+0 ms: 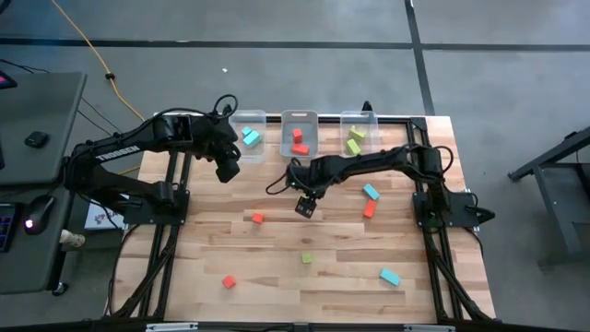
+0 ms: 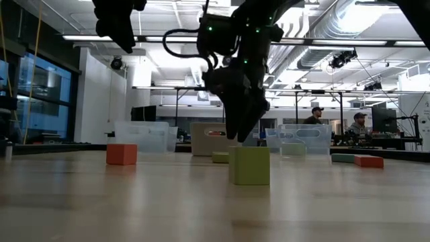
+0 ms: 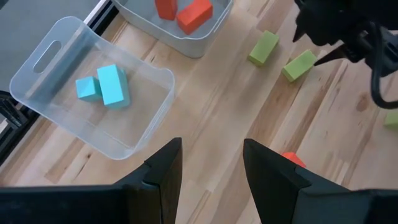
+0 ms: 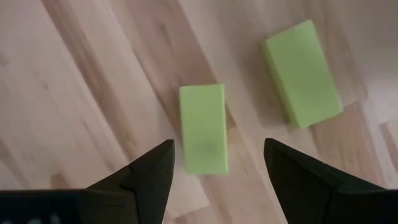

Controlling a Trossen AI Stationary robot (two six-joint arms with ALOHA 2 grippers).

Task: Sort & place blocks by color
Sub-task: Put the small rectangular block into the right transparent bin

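My right gripper [image 4: 217, 149] hangs open, fingers pointing down, just above a lime green bar [image 4: 203, 127] lying flat on the table; one finger stands off each long side. A second green bar [image 4: 301, 73] lies beside it. In the high view my right arm [image 1: 350, 166] hides both bars. My left gripper [image 3: 211, 146] hovers open with nothing between its fingers, near the bin with light blue blocks [image 3: 106, 84]. Loose on the table are red blocks [image 1: 257, 218] [image 1: 229, 281] [image 1: 370, 209], blue blocks [image 1: 371, 192] [image 1: 390, 276] and a green cube [image 1: 307, 258].
Three bins stand in a row at the far edge: the left one [image 1: 249, 122] holds blue blocks, the middle one [image 1: 299, 118] red, the right one [image 1: 358, 120] green. In the low view people sit at desks [image 2: 336, 121] in the room behind the table.
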